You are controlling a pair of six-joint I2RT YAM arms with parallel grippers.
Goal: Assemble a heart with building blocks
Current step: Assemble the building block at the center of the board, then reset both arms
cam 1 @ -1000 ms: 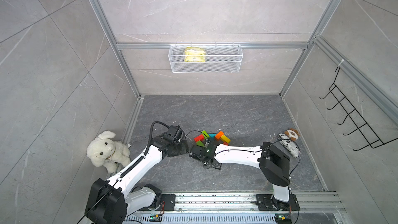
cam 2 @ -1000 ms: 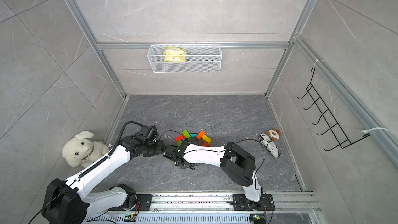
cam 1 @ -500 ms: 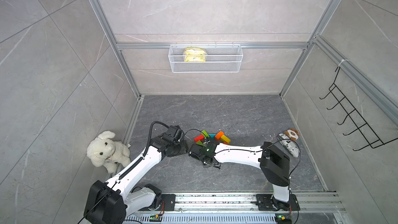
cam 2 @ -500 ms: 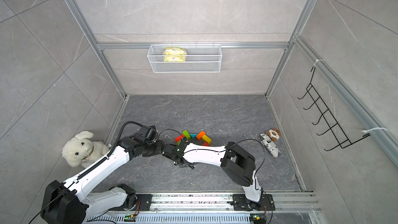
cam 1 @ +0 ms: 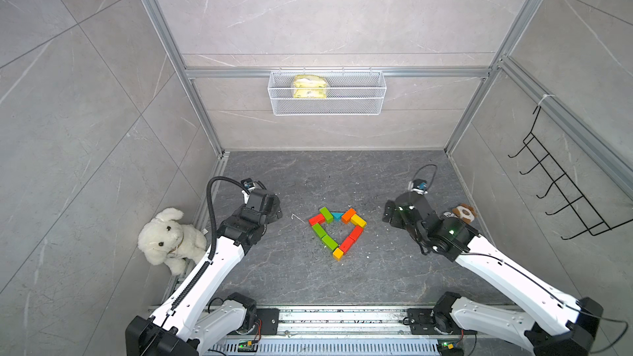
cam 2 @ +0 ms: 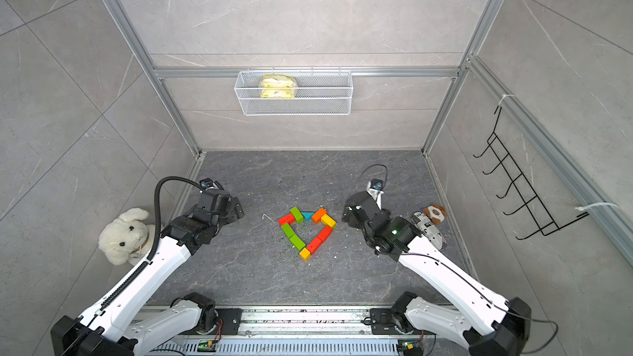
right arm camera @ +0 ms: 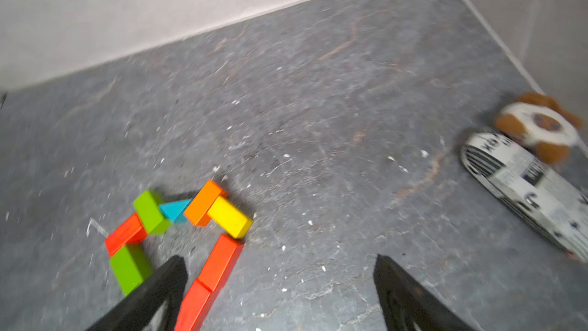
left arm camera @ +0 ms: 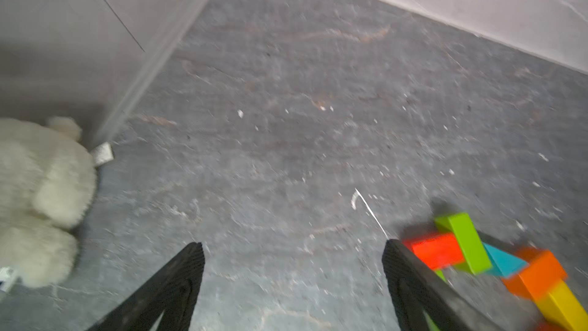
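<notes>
Building blocks point(cam 1: 318, 231) of shiny painted wood lie flat in a hollow heart point(cam 1: 354, 233) in the middle of the dark grey stone-look bench point(cam 1: 291, 279), between the two arms. A white wire basket point(cam 1: 342, 104) hangs on the back wall with a yellow packet point(cam 1: 309, 87) inside. A fluffy white plush dog point(cam 1: 168, 238) sits at the bench's left edge, beside the left arm. The left gripper point(left arm camera: 291, 246) is spread wide with nothing in it, near the heart's left side but not touching it. The right gripper point(right arm camera: 280, 259) is spread wide and bare too, off to the heart's right. A black-and-white newsprint-patterned shoe or case and a small brown-and-white toy point(cam 2: 434, 213) lie by the right wall. A teal triangle point(cam 1: 337, 216) fills the dip at the heart's top, and a yellow-orange cube point(cam 1: 338, 253) makes its point.
</notes>
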